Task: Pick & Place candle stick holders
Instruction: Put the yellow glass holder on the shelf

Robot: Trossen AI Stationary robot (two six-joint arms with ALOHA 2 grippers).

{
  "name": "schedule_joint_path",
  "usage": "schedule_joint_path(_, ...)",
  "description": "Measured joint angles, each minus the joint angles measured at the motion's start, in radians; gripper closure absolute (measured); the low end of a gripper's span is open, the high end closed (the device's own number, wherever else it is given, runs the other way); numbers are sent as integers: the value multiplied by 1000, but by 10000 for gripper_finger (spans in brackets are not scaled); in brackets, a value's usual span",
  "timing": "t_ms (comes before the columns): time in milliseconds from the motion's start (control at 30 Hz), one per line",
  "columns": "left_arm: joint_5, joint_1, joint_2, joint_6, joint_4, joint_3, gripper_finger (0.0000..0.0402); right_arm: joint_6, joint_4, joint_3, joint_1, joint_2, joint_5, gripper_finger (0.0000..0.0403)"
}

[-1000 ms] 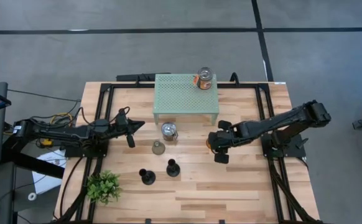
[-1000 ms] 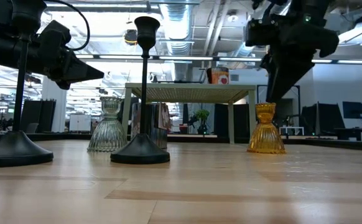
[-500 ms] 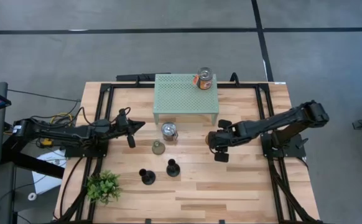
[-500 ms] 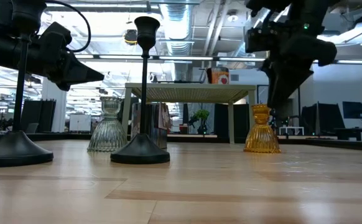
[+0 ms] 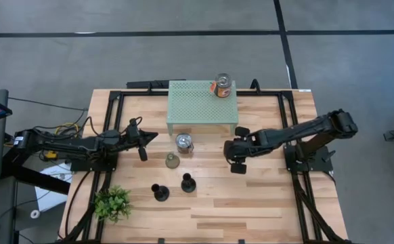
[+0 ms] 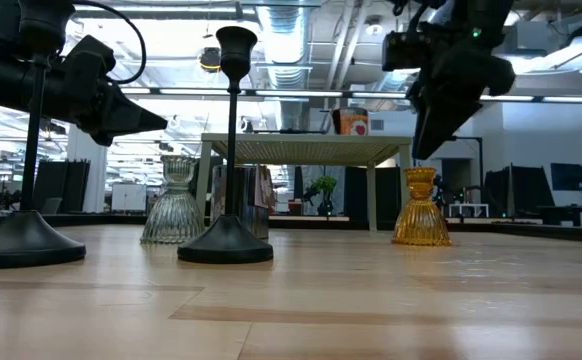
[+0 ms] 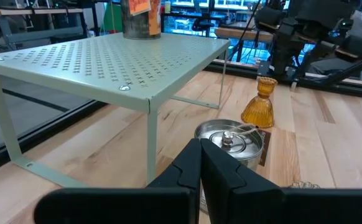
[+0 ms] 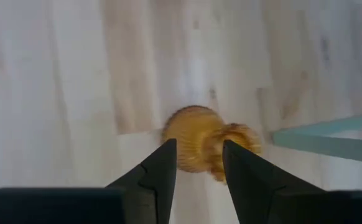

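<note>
- Surface: light wood plank table [image 5: 251,196] on a black frame, grey floor around it. Low view looks into an open room with ceiling ducts, strip lights, desks and monitors.
- Mint-green perforated rack [image 5: 202,103] at the table's far edge, centre; one silvery jar-like holder with an orange label [image 5: 223,86] stands on its top at the right end.
- Second silvery jar holder [image 5: 184,143] on the table just in front of the rack; grey-olive holder [image 5: 172,160] right beside it.
- Two black bell-shaped holders [image 5: 159,193] [image 5: 187,183] nearer the front, close together; leafy plant [image 5: 112,203] at the front left.
- Amber glass holder [image 6: 420,207]: ribbed bell base, narrow neck, cup top, upright on the table in front of the rack's right leg.
- Right gripper [image 8: 196,163] hangs above the amber holder, fingers spread, not touching it.
- Left gripper [image 5: 141,139] waits at the left, above the table, fingers pressed together, empty.
</note>
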Motion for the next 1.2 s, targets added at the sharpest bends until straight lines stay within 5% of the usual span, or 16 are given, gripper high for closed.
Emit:
schedule_joint_path(667,0,0,0,0,0,0,394,-16,46,-68,-39,0,-52,280)
schedule_joint_path(1200,0,0,0,0,0,0,394,-15,48,-68,-39,0,-54,334)
